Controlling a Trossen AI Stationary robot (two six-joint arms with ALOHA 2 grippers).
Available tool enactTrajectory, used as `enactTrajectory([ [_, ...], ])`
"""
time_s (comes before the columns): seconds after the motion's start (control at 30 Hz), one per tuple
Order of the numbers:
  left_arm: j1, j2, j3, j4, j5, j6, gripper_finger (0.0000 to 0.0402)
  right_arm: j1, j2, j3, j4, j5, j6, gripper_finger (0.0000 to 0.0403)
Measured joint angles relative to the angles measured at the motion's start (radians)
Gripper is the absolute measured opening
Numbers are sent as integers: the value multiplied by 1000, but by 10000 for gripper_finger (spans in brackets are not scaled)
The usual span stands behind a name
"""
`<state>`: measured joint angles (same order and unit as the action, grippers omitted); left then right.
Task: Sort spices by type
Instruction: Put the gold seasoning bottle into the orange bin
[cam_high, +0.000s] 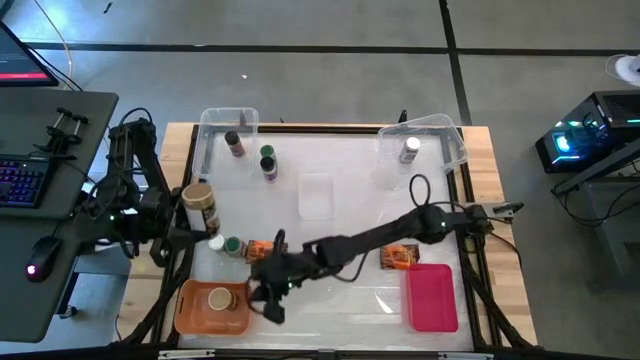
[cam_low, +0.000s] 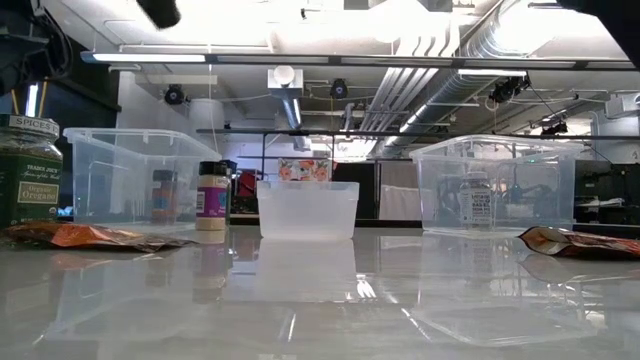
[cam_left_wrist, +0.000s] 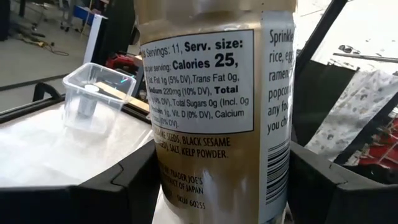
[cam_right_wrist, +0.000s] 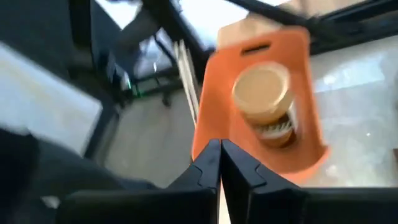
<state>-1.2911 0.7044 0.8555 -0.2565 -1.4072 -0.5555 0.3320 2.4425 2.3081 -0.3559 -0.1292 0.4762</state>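
My left gripper (cam_high: 190, 222) (cam_left_wrist: 217, 180) is at the table's left edge, shut on a tan-lidded spice jar (cam_high: 200, 200). My right gripper (cam_high: 270, 298) (cam_right_wrist: 220, 144) is shut and empty. It hovers just right of the orange tray (cam_high: 190, 312), where another tan-lidded jar (cam_high: 218, 297) (cam_right_wrist: 264, 93) stands. On the table between the arms are a green-lidded jar (cam_high: 232, 245) (cam_low: 25, 170) and an orange-red packet (cam_high: 260, 250) (cam_low: 90, 237). A second packet (cam_high: 400, 257) lies by the pink tray (cam_high: 432, 297). A dark-lidded jar (cam_high: 267, 162) stands farther back. My left gripper pinches the jar's labelled body (cam_left_wrist: 205, 124) between its two fingers (cam_left_wrist: 124, 186), one on each side. The fingers come in about level from the table's left side. The jar stands upright in the hold. Its base is off the table.
Three clear tubs sit toward the far side. The left one (cam_high: 205, 150) holds a dark-lidded jar (cam_high: 235, 143), the right one (cam_high: 445, 135) a white-lidded jar (cam_high: 410, 150). A small tub (cam_high: 317, 195) is in the middle. There is open table between the trays along the near edge.
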Motion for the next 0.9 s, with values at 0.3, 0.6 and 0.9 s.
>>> enactTrajectory([
  [0.3, 0, 22, 0, -1, 0, -16, 243, 63, 70, 0, -31, 9, -163, 8],
  [0.6, 1, 32, 0, 1, 18, -17, 243, 42, 83, 0, 70, -63, -69, 5],
  [0.9, -8, 88, 0, 76, 265, -38, 243, 11, -135, 2, -357, 14, -146, 1],
])
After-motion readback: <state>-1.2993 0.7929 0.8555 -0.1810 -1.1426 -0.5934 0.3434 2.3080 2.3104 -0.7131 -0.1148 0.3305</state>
